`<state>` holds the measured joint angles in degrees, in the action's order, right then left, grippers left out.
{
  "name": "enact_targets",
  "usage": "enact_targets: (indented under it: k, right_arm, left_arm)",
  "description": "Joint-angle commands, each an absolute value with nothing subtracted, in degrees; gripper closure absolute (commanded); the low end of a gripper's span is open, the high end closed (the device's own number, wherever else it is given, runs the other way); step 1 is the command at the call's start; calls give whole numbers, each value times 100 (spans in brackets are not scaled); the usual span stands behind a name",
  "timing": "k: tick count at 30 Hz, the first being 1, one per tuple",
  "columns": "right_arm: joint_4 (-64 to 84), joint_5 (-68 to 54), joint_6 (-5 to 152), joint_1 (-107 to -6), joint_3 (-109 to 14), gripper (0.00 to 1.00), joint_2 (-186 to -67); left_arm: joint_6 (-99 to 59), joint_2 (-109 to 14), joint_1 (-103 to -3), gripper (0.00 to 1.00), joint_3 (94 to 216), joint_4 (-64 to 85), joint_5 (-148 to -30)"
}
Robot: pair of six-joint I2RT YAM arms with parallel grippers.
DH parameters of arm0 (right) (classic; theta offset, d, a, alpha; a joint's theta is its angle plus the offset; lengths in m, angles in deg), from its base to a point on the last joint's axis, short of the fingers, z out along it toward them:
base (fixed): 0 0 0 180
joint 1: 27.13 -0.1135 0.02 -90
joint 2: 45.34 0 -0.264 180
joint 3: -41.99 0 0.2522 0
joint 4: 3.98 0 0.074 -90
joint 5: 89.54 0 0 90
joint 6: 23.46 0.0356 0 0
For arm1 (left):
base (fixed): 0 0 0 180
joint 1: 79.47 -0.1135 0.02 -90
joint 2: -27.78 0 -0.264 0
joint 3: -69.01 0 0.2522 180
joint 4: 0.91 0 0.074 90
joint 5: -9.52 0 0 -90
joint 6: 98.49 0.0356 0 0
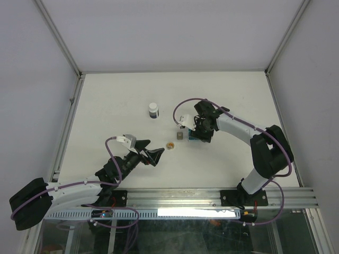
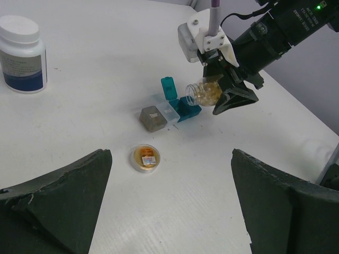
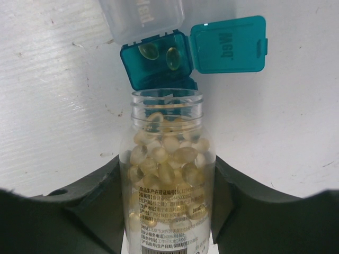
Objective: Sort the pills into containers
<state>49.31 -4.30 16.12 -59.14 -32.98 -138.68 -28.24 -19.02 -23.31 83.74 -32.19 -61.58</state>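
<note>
1. In the right wrist view the bottle (image 3: 167, 159) is running off the bottom edge, with its label print too small to read. A clear box (image 3: 143, 18) is being cut off at the top.
2. The right gripper (image 2: 221, 87) is reaching forward and low, its jaws pinching the clear plastic bottle. The bottle is lying tipped, its open mouth just beside the teal box (image 3: 156, 66).
3. The left gripper (image 1: 150, 150) is hovering well apart, jaws spread wide.
4. The teal box is sitting with its lid (image 3: 228, 45) flipped open and is holding two glossy yellow pills (image 3: 159, 53). The cube-like grey box (image 2: 152, 118) is sitting just beside the clear box.
</note>
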Motion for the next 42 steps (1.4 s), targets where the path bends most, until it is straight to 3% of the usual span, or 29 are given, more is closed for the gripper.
enact_targets:
  k: [1,9,12,14,17,19,21,24,31,39,42]
  right_arm:
    - [4677,-360,1615,-5926,-3352,100,-13728]
    - [5131,-564,1707,-5940,-3710,100,-13859]
    - [4580,18,1522,-5950,-3265,100,-13768]
    - [5087,-533,1671,-5961,-3576,100,-13832]
    - [4548,-18,1501,-5966,-3308,100,-13763]
    - [5159,-524,1670,-5970,-3612,100,-13840]
    - [4444,-126,1499,-5977,-3160,100,-13640]
    - [4965,-399,1619,-5857,-3522,100,-13931]
    - [4672,-659,1671,-5812,-3327,100,-13673]
    - [4536,-1798,1944,-5385,-3100,100,-12810]
    - [4392,-3138,2114,-5011,-2886,100,-12040]
  left_arm:
    - [-2809,-1902,-2366,1,8346,-3489,-6296]
    - [-2804,-1830,-2366,1,8344,-3422,-6308]
    - [-2793,-1861,-2366,1,8326,-3502,-6302]
    - [-2798,-1868,-2366,1,8362,-3426,-6332]
    - [-2788,-1882,-2366,1,8319,-3525,-6299]
    - [-2789,-1872,-2366,1,8351,-3445,-6332]
    - [-2780,-1894,-2366,1,8342,-3514,-6317]
    - [-2769,-1916,-2366,1,8372,-3480,-6356]
    - [-2752,-1830,-2367,1,8373,-3405,-6352]
    - [-3027,-1832,-2479,1,8661,-2846,-6749]
    - [-3459,-2014,-2597,1,8968,-2479,-7042]
